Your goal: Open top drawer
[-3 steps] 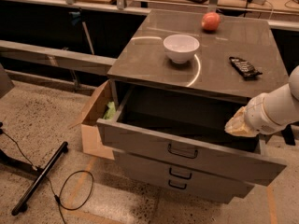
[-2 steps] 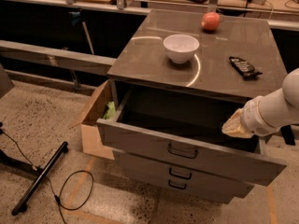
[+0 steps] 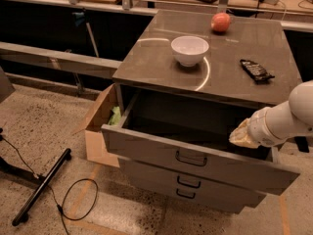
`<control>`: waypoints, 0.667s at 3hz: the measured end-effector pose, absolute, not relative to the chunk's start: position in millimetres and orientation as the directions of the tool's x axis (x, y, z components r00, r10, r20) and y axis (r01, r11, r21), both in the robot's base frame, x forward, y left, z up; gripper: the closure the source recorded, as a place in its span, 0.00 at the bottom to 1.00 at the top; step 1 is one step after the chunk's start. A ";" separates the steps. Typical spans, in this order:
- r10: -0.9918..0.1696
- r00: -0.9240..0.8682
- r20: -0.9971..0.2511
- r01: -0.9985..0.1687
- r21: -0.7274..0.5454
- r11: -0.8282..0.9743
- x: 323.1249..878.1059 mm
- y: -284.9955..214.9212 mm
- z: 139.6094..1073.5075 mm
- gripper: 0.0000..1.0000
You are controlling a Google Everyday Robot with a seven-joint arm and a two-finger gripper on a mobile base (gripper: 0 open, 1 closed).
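The top drawer (image 3: 146, 143) of the grey metal cabinet stands pulled out, showing its deep dark inside. Its small dark loop handle (image 3: 190, 159) sits at the centre of the front. My white arm (image 3: 288, 119) comes in from the right. Its tan end with the gripper (image 3: 240, 134) hangs over the right part of the open drawer, just behind the front panel and to the right of the handle. The fingertips are hidden. Two shorter drawers (image 3: 188, 182) below are closed.
On the cabinet top (image 3: 156, 65) stand a white bowl (image 3: 190, 49), a red apple (image 3: 220, 21) and a black packet (image 3: 256, 69). An open cardboard box (image 3: 100, 126) sits left of the cabinet. A black stand leg (image 3: 41, 187) and a cable (image 3: 78, 199) lie on the floor.
The arm's tan end has shifted slightly left and down over the open drawer. The drawer itself has not visibly moved.
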State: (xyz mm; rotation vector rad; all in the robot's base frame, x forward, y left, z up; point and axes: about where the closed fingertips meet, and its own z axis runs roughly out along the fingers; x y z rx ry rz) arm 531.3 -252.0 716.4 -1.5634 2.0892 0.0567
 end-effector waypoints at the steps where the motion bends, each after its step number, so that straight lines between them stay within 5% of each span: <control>1: -0.880 -0.199 -0.432 -0.905 -0.264 0.334 532.1 -253.4 703.2 1.00; 2: -0.877 -0.211 -0.431 -0.912 -0.238 0.336 533.8 -252.7 691.9 1.00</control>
